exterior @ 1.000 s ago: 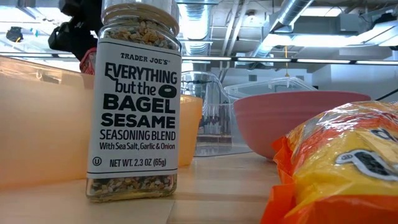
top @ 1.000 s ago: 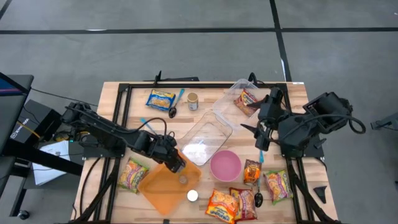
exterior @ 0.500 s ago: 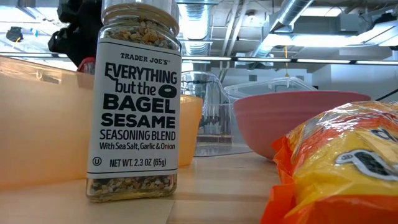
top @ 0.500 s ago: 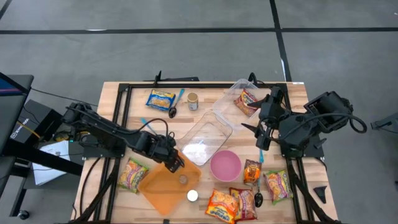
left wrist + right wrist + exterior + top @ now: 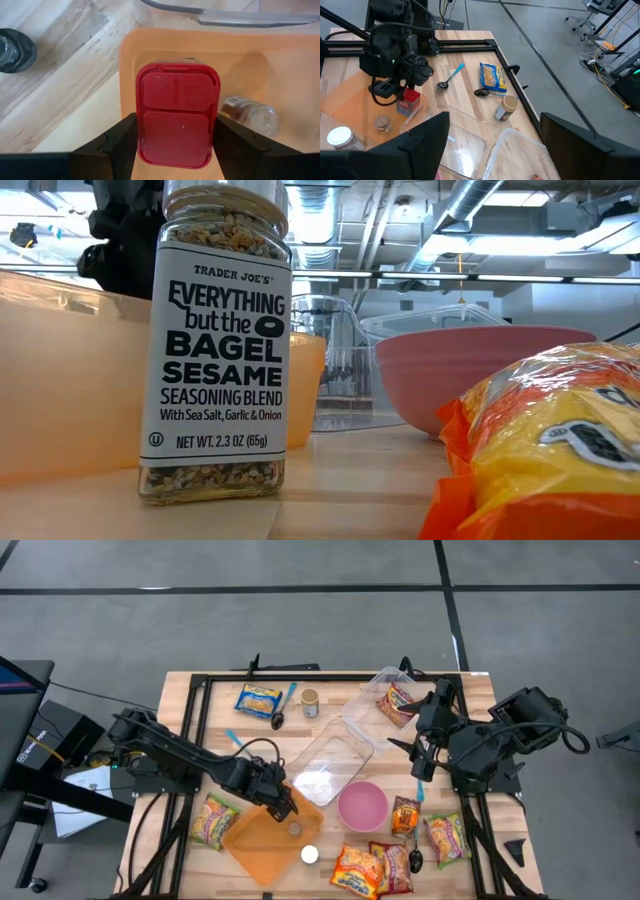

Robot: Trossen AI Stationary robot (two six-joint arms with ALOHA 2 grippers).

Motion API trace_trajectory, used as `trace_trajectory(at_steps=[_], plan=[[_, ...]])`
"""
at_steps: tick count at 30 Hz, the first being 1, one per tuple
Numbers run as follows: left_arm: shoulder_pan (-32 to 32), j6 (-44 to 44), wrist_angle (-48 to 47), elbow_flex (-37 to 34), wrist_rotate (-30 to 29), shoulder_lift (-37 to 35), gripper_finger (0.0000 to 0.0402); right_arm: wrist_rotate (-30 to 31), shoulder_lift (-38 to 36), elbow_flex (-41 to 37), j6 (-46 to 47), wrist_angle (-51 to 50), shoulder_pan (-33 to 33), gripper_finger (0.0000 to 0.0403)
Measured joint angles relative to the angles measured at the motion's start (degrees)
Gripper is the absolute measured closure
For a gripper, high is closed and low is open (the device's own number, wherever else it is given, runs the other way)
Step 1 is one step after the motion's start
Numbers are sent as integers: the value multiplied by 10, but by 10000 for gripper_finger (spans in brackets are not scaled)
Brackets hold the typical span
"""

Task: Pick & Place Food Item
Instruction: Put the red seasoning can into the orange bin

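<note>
Red-lidded container (image 5: 177,117) is pinched between my left gripper (image 5: 175,145) jaws, hanging over the far corner of the orange bin (image 5: 295,100), prob so I can set it down inside w/o clipping the wall. Small jar (image 5: 250,112) already lies in the bin, just off to one side of the jaws. Right gripper (image 5: 492,142) waits spread wide, well apart. Can't see what's under the lid tbh, jaws cover its sides, and the seasoning jar (image 5: 216,340) blocks most of the low view.

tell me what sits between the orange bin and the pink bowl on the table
In the high view, one corner of the clear glass dish sits between the orange bin and the pink bowl; nearer the camera, bare wood.
</note>
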Motion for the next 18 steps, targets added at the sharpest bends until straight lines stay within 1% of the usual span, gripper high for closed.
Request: trace_trajectory(at_steps=[18], plan=[[0, 0, -7, 0, -12, 6, 185, 0, 0, 0, 0, 0, 0, 97]])
